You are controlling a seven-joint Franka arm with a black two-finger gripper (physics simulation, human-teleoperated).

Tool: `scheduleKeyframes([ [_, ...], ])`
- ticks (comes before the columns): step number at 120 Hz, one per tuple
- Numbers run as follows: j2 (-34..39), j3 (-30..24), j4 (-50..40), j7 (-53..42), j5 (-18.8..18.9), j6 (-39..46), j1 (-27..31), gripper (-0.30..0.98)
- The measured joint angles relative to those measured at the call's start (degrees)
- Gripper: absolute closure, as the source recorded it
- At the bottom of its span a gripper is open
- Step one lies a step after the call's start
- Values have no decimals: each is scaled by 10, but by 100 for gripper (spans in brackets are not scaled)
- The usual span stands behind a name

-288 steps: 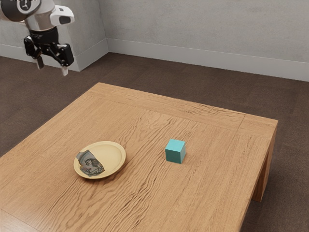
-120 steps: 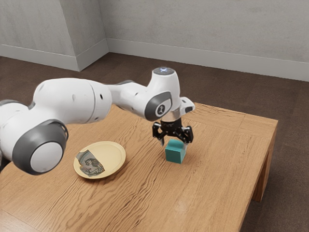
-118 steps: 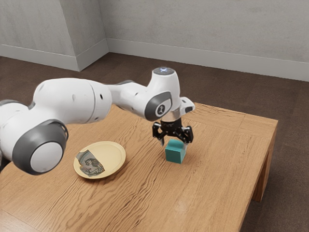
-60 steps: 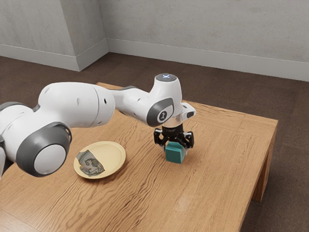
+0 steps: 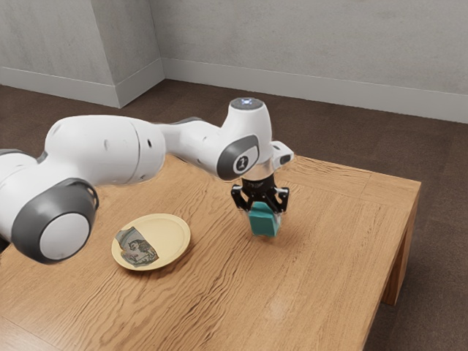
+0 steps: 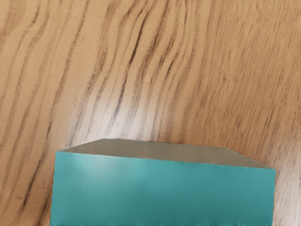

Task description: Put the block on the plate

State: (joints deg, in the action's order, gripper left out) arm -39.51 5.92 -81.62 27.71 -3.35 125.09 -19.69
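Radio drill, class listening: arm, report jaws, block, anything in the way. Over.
Jaws shut on block. Block not yet over plate. Possible obstruction: grey patterned patch on plate, print or loose scrap, can't tell.

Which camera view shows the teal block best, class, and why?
The exterior view: it shows the teal block held in the black gripper, with the yellow plate for reference. The wrist view shows the block close up, but cut off at the lower edge.

My count: block [image 5: 264,226] — one; plate [image 5: 172,234] — one; dark patterned piece [image 5: 137,250] — one; table [image 5: 329,256] — one. My own hardware: one arm [image 5: 106,146], one gripper [image 5: 264,216].
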Motion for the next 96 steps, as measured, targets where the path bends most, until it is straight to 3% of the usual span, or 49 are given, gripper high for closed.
scheduleKeyframes([
  [24,126,21,-96,8,29,-20,29,37],
  [63,289,22,-306,13,40,-35,117,36],
  [76,307,20,-333,10,41,-33,162,35],
  [96,260,1,-324,-7,41,-12,217,34],
])
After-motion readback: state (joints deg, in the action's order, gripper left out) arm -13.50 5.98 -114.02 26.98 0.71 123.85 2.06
